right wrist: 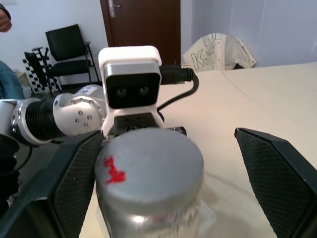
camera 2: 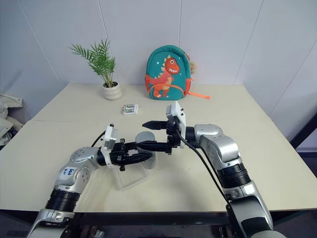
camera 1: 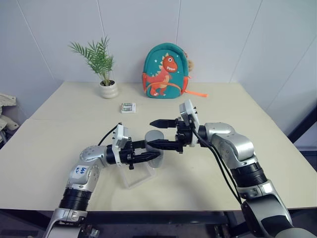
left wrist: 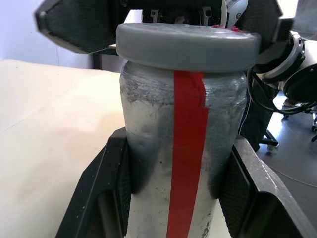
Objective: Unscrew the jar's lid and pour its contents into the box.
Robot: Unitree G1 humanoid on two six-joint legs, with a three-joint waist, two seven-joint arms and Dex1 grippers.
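a wide cream table [camera 1: 257, 163] fills the scene, with white wall panels behind it. at the far edge, near the middle, a teal backpack [camera 1: 165, 71] with an orange dinosaur on it leans upright against the wall. to its left stands a small palm-like plant in a white pot [camera 1: 108, 89]. nearer than the backpack, and slightly left of it, a small white-and-green packet [camera 1: 128, 107] lies flat.

two silver robot arms reach in from the near edge and meet over the middle of the table. the left gripper [camera 1: 148, 155] points to the right, its two black fingers closed tight on the lower body of the jar [camera 1: 154, 148] and holding it upright. in the left wrist view the jar [left wrist: 181, 163] is a silvery-grey cylinder with a red stripe running down its side, pinched between the two finger pads.

the right gripper [camera 1: 157, 133] points to the left with its fingers spread wide, one on each side of the jar's top; whether they touch it cannot be told. the lid [right wrist: 151, 166], a round grey cap with a small red mark, sits on the jar.

the box [camera 1: 141, 176], a shallow clear plastic tray, rests on the table just below and slightly near of the held jar, at the left gripper.
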